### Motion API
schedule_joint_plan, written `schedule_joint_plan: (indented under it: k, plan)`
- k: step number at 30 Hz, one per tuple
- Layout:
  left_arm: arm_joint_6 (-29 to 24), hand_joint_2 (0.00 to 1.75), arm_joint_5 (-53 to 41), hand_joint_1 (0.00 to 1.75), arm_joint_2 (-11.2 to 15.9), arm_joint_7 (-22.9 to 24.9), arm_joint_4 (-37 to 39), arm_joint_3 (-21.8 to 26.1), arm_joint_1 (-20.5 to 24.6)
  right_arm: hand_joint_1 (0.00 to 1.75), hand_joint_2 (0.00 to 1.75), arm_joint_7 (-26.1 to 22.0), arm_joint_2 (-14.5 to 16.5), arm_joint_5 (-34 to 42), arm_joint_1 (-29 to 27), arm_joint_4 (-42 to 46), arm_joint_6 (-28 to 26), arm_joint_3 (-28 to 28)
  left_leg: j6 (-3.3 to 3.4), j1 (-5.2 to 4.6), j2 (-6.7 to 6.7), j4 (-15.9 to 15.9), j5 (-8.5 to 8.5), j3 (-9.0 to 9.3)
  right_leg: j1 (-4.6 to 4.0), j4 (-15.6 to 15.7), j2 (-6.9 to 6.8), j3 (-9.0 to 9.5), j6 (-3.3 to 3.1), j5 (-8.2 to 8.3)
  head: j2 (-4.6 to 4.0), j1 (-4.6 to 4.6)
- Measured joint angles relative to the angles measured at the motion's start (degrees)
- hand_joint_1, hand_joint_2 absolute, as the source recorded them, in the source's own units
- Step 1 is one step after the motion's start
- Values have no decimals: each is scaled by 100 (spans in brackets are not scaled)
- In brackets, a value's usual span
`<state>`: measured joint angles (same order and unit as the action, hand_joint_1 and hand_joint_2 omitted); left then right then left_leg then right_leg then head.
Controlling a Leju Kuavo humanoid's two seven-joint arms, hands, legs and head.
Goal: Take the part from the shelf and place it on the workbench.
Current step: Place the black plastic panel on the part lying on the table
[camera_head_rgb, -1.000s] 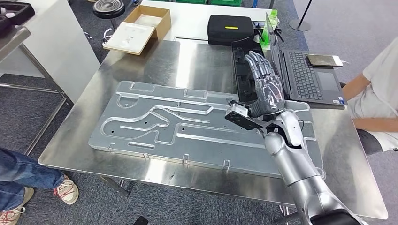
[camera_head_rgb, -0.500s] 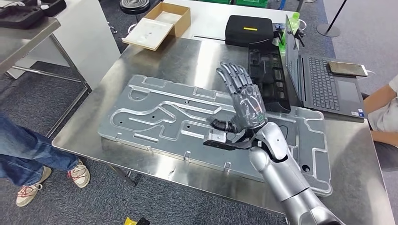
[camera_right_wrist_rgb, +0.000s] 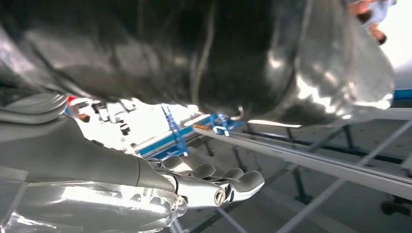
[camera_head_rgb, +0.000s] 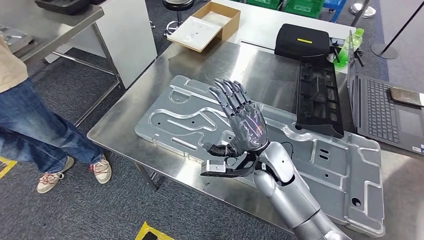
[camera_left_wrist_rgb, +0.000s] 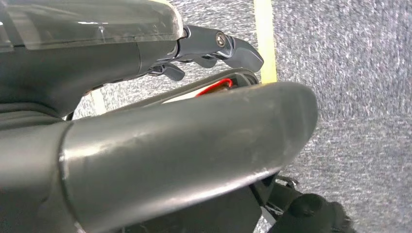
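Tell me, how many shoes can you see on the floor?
2. One shoe is by the left edge, the other shoe nearer the table corner, both on the person standing there. More may be hidden.

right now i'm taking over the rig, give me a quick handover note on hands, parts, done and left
Right hand: raised above the workbench, fingers spread and pointing up, holding nothing.
Left hand: hangs low over grey carpet; it is open.
Things: a large machined metal plate lies flat on the workbench. A black part tray sits beyond it, next to a laptop. A person in jeans stands beside the bench.
Done: judging by how it lies, the plate may be the part, already set down.
Left: confirm that, then draw the right arm clear.
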<state>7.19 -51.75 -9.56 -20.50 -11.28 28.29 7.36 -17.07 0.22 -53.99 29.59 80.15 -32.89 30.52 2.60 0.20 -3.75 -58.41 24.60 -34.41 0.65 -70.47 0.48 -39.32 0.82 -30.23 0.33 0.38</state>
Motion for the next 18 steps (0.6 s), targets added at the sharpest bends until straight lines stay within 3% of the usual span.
schedule_joint_plan:
  k: [2,3,4,6,8,10,12,13,14,16,18]
  plan:
    - [1,0,-2,0,-3,-7,0,1,9,0,0,8,1,0,1,31,-4,34,-38,-2,-135,-36,13,-16,32,725,247,337,-17,303,0,-2]
    - [2,0,-2,0,-5,-10,0,1,16,0,0,15,2,0,0,42,-7,51,-69,1,-196,-48,13,-34,37,948,340,437,-22,362,0,-2]
    - [4,0,-5,0,-6,-12,0,2,19,0,0,22,3,0,-1,46,-13,66,-105,8,-252,-51,7,-55,31,1031,381,475,-31,354,0,-2]
    - [10,0,-22,0,-5,-12,0,2,8,0,0,34,20,2,0,54,-34,95,-178,28,-330,-42,-7,-86,22,1068,272,495,-74,373,0,-1]
    - [13,0,-39,0,-3,-12,0,2,-3,0,0,37,50,4,2,70,-61,123,-234,20,-147,-199,104,-166,34,1120,138,525,-147,397,0,-5]
    - [16,0,-48,0,-2,-12,0,2,9,0,0,37,66,6,-8,84,-81,139,-274,15,164,-771,423,-434,22,1148,-16,539,-198,401,0,-12]
    - [20,0,-57,0,-2,-12,0,2,15,0,0,37,68,8,-28,86,-89,144,-306,33,289,-1468,704,-774,3,1147,-186,536,-219,389,0,-15]
    - [20,0,-60,0,-2,-12,0,2,8,0,0,37,68,9,-38,85,-89,151,-317,40,312,-1606,710,-843,0,1145,-269,536,-221,382,0,-15]
    - [20,0,-62,0,-1,-11,0,2,0,0,0,37,71,10,-42,86,-90,158,-321,44,336,-1520,610,-796,-2,1143,-345,540,-218,374,0,-16]
    - [20,0,-62,0,1,-11,0,2,-6,0,0,37,77,11,-43,90,-91,169,-298,37,500,-795,253,-417,-5,1140,-480,563,-195,353,0,-16]
    - [20,0,-62,0,1,-12,0,2,9,0,0,39,79,11,-41,95,-93,170,-232,-13,692,-159,56,-86,-31,1137,-592,592,-148,325,0,-14]
